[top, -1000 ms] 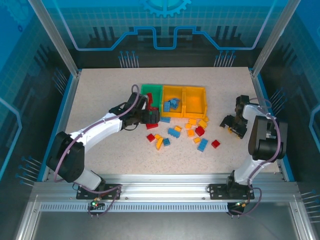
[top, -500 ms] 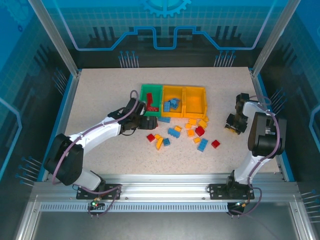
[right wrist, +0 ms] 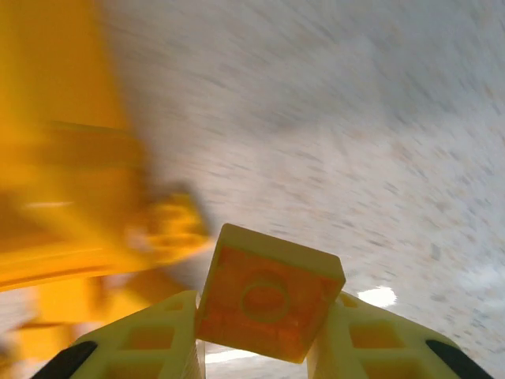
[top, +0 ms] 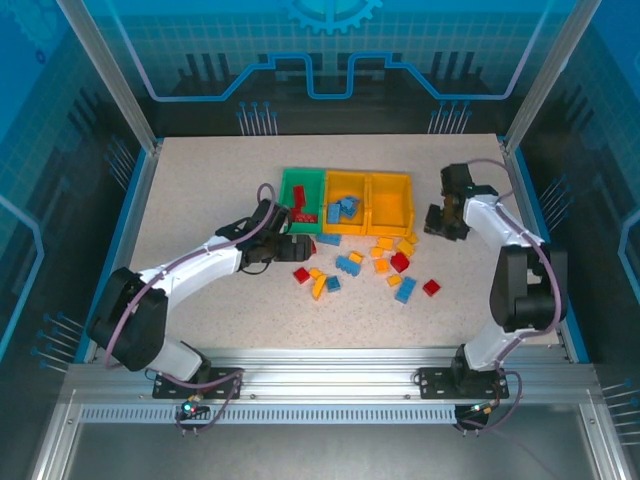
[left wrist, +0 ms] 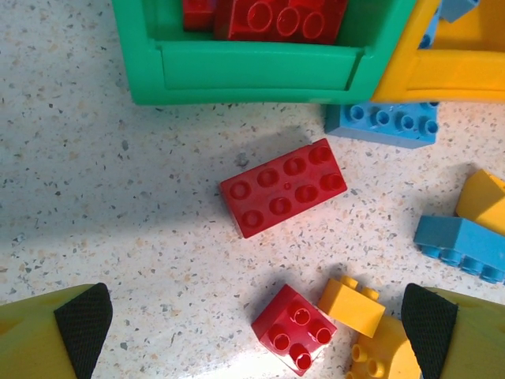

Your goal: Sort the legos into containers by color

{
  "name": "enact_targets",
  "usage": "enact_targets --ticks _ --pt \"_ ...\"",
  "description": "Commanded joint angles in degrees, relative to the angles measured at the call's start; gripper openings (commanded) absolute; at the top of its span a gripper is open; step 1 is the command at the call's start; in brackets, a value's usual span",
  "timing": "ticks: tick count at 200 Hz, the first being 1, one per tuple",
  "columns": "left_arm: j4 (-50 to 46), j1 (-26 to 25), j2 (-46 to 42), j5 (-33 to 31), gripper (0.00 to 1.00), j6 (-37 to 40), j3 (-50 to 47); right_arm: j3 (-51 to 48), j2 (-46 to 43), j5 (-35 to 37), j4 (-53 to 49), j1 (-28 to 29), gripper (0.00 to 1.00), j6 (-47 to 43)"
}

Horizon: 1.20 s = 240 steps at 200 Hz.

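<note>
Viewing from above: glossy studded legos (top: 348, 264) lie loose on the speckled table (top: 200, 190). The green bin (top: 304, 172) holds red bricks, the middle orange-yellow bin (top: 346, 177) blue ones. Left wrist: left gripper (left wrist: 256, 320) spread wide, red eight-stud brick (left wrist: 282, 187) lying untouched ahead of its fingers (left wrist: 83, 320). Right wrist, blurred: right gripper (right wrist: 264, 347) pinching a square orange-yellow brick (right wrist: 268, 292).

Lab test cell, aluminium-framed enclosure (top: 108, 75)
</note>
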Motion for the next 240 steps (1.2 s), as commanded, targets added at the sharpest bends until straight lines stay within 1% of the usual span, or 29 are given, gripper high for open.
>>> enact_targets --ticks 1,38,60,82,108,125,154,173,183,202,220,240 --pt "-1.64 -0.34 1.33 -0.7 0.99 -2.66 -2.34 3.74 -3.42 -1.48 -1.07 3.53 0.32 -1.44" --pt "-1.01 -0.51 2.37 0.65 0.99 -4.65 -3.15 7.86 -2.49 -3.08 -1.39 7.42 0.31 -1.7" --pt "-0.33 -1.34 3.56 1.86 0.99 -6.27 -2.98 10.69 1.73 -2.73 -1.78 9.52 0.32 -2.02" --pt "-1.64 -2.06 5.54 1.06 0.99 -9.29 -2.18 12.97 6.82 -1.86 -2.16 10.87 0.32 -2.23" --pt "-2.5 -2.64 5.89 0.45 0.99 -12.55 -2.33 16.33 12.38 -0.05 -3.19 11.44 0.33 -2.05" --pt "-2.44 -3.01 5.87 1.52 0.99 -14.44 -2.5 18.06 14.9 0.54 -3.37 11.81 0.37 -2.24" --pt "-3.13 -4.21 6.84 1.26 0.99 -17.07 -2.02 20.82 18.32 1.28 -4.34 12.0 0.48 -2.42" --pt "-4.46 -4.26 8.17 1.77 0.99 -18.8 -0.78 20.66 18.19 0.7 -3.93 12.02 0.53 -2.04" --pt "-4.66 -4.66 8.57 1.99 0.99 -19.45 -0.3 20.07 17.46 0.39 -3.51 12.1 0.58 -1.8" --pt "-4.28 -5.04 8.98 1.63 0.99 -21.92 -0.63 18.77 15.39 -0.59 -2.78 12.48 0.62 -1.55" --pt "-3.62 -5.07 9.79 2.34 0.99 -24.05 -0.82 16.89 12.54 -1.11 -1.72 13.03 0.67 -0.88" --pt "-1.87 -5.15 10.22 2.89 0.99 -26.16 -1.41 13.98 9.3 -1.36 -0.35 13.15 0.69 -0.11"
